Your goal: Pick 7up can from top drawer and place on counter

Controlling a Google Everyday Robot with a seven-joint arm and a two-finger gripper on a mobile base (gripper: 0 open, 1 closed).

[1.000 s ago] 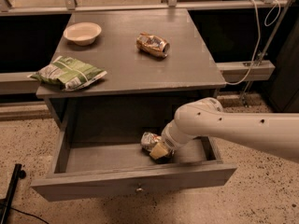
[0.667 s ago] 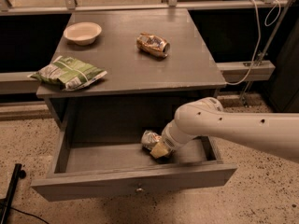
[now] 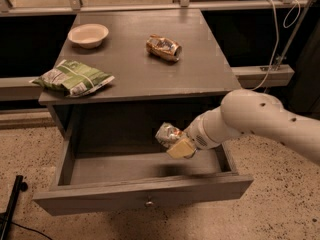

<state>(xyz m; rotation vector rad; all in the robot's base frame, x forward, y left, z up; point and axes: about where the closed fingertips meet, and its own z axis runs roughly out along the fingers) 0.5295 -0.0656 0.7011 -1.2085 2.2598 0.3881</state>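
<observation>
One end effector [image 3: 176,143] grasping 7up can [image 3: 167,133] over top drawer [image 3: 145,195], bowl [image 3: 88,34], chip bag [image 3: 72,77], brown can [image 3: 163,47] on counter [image 3: 132,61]

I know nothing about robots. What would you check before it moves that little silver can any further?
1. Small dented silver can held by the gripper above the drawer, jaws closed on it: ok.
2. Can off the floor of the open grey wooden drawer, shadow beneath it: ok.
3. Can far enough forward of the grey wooden counter edge to rise freely: cannot tell.
4. Bare landing spot on the counter between the green crinkled snack bag and the brownish-orange can: ok.
5. Pale round bowl out of the way at the back left: ok.
</observation>
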